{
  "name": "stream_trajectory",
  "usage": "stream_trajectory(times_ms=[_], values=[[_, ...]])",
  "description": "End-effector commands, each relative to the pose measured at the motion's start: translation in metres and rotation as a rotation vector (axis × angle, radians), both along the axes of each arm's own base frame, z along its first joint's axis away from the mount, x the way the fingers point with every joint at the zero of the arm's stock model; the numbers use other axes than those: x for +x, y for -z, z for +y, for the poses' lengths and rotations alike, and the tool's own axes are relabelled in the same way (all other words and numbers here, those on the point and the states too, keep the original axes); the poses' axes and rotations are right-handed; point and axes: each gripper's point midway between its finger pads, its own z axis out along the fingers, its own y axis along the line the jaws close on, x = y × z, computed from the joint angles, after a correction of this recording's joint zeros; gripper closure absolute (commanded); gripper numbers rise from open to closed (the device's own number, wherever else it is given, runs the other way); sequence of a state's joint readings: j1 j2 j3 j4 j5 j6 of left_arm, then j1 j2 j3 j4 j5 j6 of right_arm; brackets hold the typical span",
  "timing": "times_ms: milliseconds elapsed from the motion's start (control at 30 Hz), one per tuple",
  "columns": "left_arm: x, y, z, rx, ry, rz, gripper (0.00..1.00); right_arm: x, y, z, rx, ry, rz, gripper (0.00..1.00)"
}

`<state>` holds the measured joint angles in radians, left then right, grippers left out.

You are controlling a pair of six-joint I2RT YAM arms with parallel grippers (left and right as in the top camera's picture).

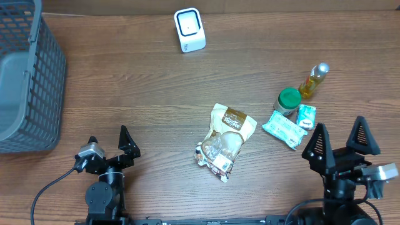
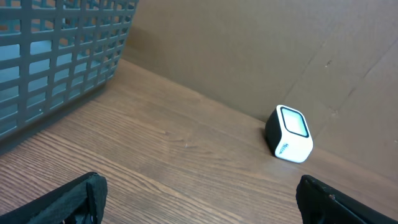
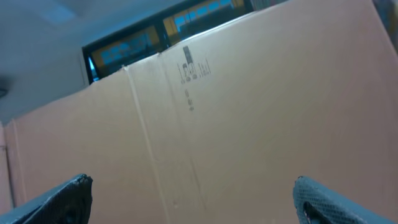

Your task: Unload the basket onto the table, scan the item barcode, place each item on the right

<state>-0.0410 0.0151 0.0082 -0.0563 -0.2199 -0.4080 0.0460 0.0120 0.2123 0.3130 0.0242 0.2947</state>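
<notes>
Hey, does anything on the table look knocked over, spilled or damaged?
Nothing is spilled or broken. The snack bag lies crumpled and askew in the middle. The yellow bottle at the right looks tilted, though from overhead I cannot tell whether it stands or lies down.

— What's carrying everything?
— A brown wood-grain table (image 1: 144, 94).
— And on its left side?
— A grey plastic lattice basket (image 1: 37, 81), partly past the picture's edge.
— Along the far edge?
— A white box-shaped scanner with a dark-rimmed window (image 1: 189, 30), well apart from the rest.
— The middle?
— A crinkled tan and white snack bag (image 1: 226, 140), lying flat.
— To the right?
— A tight cluster: a green-lidded jar (image 1: 289, 100), a bottle of yellow liquid with a silver cap (image 1: 313, 81) just beyond it, a small green and white packet (image 1: 306, 115), and a flat white and green pouch (image 1: 283, 129) nearest.
</notes>
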Motion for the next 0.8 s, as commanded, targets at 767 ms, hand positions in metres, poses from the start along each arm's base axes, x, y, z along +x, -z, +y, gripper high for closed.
stream_trajectory(times_ms=[767], values=[[0.000,-0.001,0.000,0.029,0.003,-0.003,0.01,0.051,0.141,0.010,-0.013,-0.050,0.403,0.00]])
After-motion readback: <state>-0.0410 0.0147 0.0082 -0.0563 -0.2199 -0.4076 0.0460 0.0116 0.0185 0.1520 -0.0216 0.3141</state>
